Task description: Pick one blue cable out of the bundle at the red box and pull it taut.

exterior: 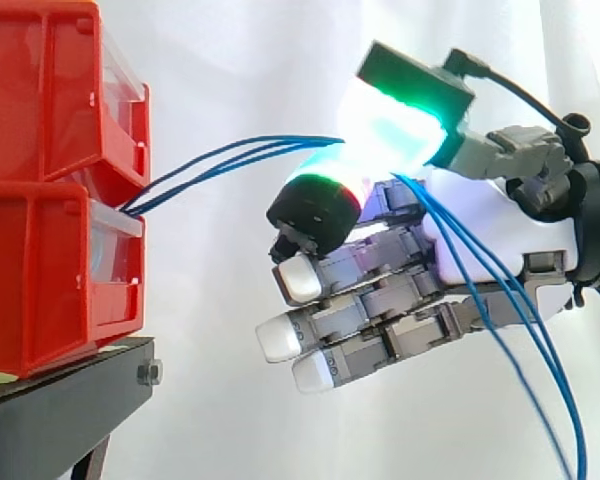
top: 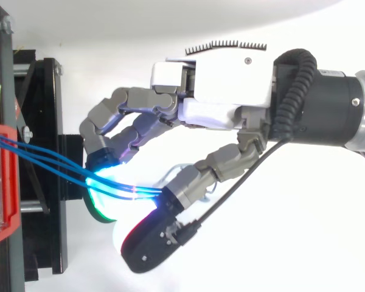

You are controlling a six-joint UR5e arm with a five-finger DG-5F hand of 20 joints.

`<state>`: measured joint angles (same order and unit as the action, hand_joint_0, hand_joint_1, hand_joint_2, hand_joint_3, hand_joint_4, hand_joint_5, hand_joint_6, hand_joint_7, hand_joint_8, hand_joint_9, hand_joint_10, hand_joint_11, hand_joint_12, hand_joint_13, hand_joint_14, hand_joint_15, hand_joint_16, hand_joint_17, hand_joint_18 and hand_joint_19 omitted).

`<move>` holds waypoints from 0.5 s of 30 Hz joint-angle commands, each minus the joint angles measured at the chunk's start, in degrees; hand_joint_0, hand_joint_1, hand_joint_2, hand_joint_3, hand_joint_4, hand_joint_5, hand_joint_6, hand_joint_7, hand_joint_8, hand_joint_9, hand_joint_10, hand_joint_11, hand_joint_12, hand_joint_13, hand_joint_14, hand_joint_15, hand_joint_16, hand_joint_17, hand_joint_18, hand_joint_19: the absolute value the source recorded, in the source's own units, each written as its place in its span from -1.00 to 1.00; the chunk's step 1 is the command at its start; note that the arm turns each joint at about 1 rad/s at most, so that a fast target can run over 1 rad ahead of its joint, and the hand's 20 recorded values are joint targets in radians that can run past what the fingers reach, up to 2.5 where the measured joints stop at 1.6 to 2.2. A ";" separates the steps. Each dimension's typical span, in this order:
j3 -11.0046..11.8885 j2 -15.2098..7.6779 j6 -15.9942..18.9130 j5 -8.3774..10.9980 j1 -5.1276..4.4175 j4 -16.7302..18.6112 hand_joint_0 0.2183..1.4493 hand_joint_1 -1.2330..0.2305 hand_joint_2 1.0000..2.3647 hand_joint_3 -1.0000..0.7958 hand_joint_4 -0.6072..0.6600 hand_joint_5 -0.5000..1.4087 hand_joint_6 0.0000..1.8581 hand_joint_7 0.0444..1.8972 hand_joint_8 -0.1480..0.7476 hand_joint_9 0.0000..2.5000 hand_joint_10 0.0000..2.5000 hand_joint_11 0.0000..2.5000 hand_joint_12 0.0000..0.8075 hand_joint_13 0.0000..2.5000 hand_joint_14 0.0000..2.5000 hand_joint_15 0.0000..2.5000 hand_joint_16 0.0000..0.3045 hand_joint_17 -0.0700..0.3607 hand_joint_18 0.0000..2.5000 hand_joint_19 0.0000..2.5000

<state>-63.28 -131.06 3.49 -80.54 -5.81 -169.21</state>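
Note:
Three thin blue cables (exterior: 230, 155) (top: 48, 163) run from the gap between the stacked red bins (exterior: 40, 110) (top: 1, 182) to my hand (exterior: 490, 230) (top: 225, 91), which is to the right of the bins. The thumb, with its red-and-green glowing pad, and a finger pad glowing cyan-green are pinched together on all three cables. The span from bin to pinch rises in a nearly straight line with a slight bow. Behind the pinch the cables hang loose (exterior: 540, 340) down across the palm. The other fingers (exterior: 300, 280) carry white pads and reach toward the bins below the cables.
The red bins sit on a black stand (exterior: 60, 400) (top: 45, 121) at the left edge. A white curtain hangs behind everything. Open space lies between the bins and my hand.

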 commanded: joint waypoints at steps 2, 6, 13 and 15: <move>0.00 0.02 0.03 0.03 0.01 0.02 -0.51 -0.73 -1.00 -0.44 0.14 -0.63 -0.02 0.21 0.04 -0.42 -0.99 -0.53 -0.11 -0.59 -0.99 -0.71 -0.64 -0.11 -0.72 -0.76; 0.00 0.02 0.03 -0.24 0.01 -0.25 -0.66 -0.53 -1.00 -0.44 0.16 -0.62 -0.02 0.17 0.12 -0.39 -0.99 -0.53 -0.03 -0.57 -0.99 -0.71 -0.59 -0.03 -0.70 -0.74; 0.00 0.02 0.03 -0.24 0.01 -0.25 -0.72 -0.20 -1.00 -0.44 0.19 -0.63 -0.02 0.13 0.19 -0.34 -0.99 -0.52 0.03 -0.57 -0.99 -0.71 -0.56 0.03 -0.73 -0.73; 0.00 0.02 0.03 -0.24 0.01 -0.25 -0.68 -0.16 -1.00 -0.44 0.17 -0.63 -0.02 0.13 0.17 -0.34 -0.99 -0.51 0.00 -0.57 -0.99 -0.70 -0.57 0.00 -0.74 -0.73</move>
<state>-63.28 -131.06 3.51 -80.77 -5.80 -169.43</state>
